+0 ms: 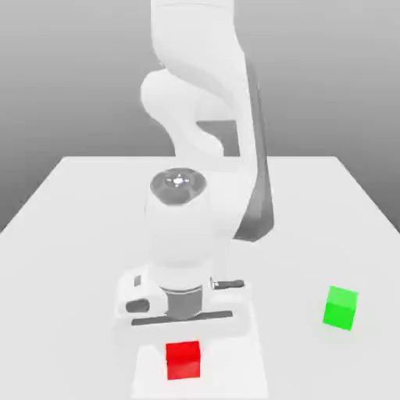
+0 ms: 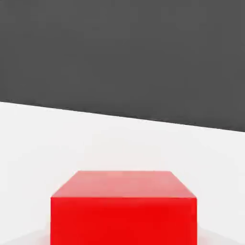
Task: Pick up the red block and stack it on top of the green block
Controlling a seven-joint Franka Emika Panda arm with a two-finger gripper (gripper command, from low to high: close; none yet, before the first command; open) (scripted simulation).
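The red block (image 1: 183,359) lies on the white table (image 1: 78,203) near its front edge, slightly to the exterior view's left of centre. My gripper (image 1: 183,366) has come straight down over it, and the white hand and wrist hide the space just behind the block. The gripper is shut on the red block, which sits between the pale fingers. The hand view shows the red block (image 2: 123,208) very close, with its top face and one side face visible. The green block (image 1: 341,307) stands alone on the table towards the exterior view's right, well apart from the gripper.
The arm's white body (image 1: 207,117) rises from the back of the table and leans forward over the middle. Bare table surface lies between the red and green blocks. The table's front edge is close to the red block.
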